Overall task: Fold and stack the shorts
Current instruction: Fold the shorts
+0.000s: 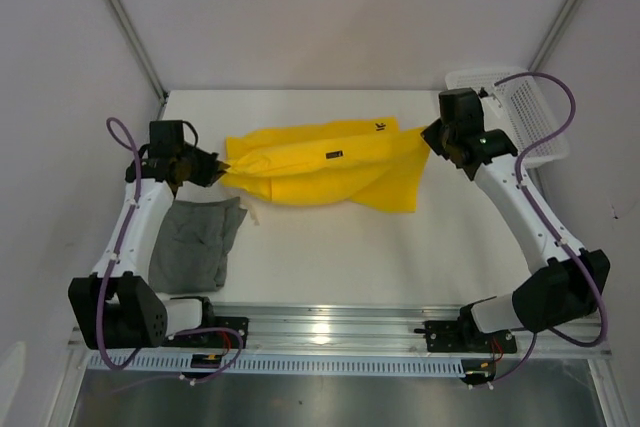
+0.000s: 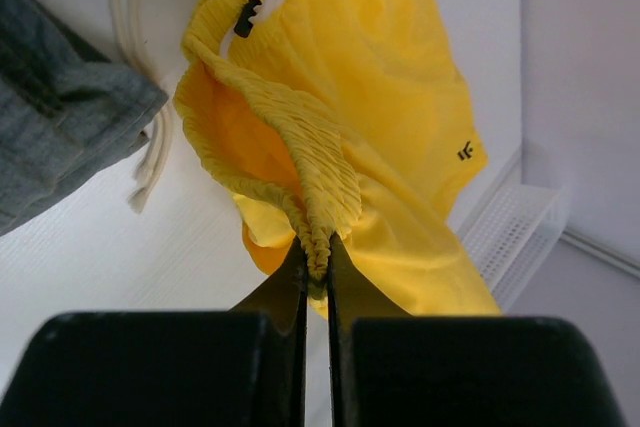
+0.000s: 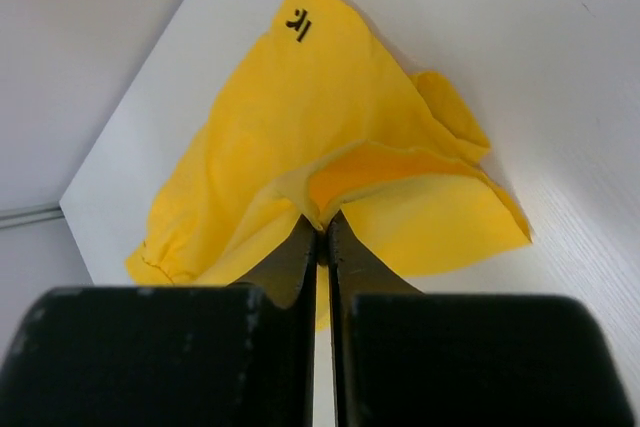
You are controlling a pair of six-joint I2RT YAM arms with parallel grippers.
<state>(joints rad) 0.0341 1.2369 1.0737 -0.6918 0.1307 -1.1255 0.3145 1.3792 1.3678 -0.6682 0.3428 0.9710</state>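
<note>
shorts (image 1: pixel 320 172), yellow, stretch between left fingers (image 2: pixel 283 297) and right fingers (image 3: pixel 292 262), both clamped shut on edges.

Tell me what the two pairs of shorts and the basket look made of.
Yellow shorts: thin matte cloth, ribbed elastic waistband, soft folds. Grey shorts: thicker heathered knit, probably cotton. Basket: white plastic, moulded mesh.

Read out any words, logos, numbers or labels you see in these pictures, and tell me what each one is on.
Dark printed mark near a corner of the yellow shorts: a stylised logo, not clearly readable as letters.
Small dark tag on the yellow shorts: too small to read.
Grey shorts and white basket: no text visible.
</note>
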